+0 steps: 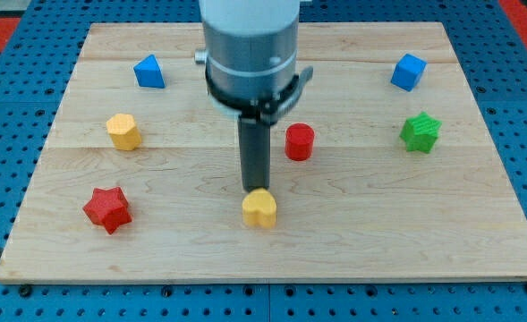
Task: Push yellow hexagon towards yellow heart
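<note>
Progress on the push appears nil: yellow hexagon (123, 131) sits well apart from yellow heart (259, 208), up and toward the view's left of it, with bare table (352, 233) between them.

Nearest the view's bottom lies the heart, with red star (107, 208) level with it far to the view's left. My tip (257, 190) stands just above the heart's upper edge, touching it or very nearly so; which of the two cannot be told. There is no hand on this arm, only a straight dark rod, so nothing opens or shuts and nothing is held.

In the middle band, red cylinder (299, 141) lies just to the view's right of the rod, the hexagon well to its left, green star (420, 132) far right.

Farthest back, two blue blocks (149, 72) (408, 72) occupy the top corners.

Judged from this layout, the whole push remains: the tip is beside the target, not the hexagon, and would need to travel round to the hexagon's upper-left side first.
</note>
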Controlling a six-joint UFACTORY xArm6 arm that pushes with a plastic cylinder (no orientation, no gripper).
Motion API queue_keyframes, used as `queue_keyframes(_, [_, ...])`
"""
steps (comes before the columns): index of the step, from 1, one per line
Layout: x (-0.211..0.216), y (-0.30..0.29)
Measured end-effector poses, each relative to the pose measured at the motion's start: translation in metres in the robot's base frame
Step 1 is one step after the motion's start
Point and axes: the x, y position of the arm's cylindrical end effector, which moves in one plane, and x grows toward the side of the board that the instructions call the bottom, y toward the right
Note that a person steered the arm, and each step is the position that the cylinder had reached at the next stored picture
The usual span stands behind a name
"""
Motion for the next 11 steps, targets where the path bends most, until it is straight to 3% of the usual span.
queue_keyframes(1, [-0.008, 0.002])
queue_keyframes(2, [-0.038, 0.079])
queue_keyframes(3, [-0.066, 0.103])
queue_keyframes(4, [-0.097, 0.108])
queue_keyframes(5, [-0.171, 0.034])
queue_keyframes(7, [-0.136, -0.137])
queue_keyframes(9, [-0.128, -0.224])
queue_keyframes(11, [-0.063, -0.084])
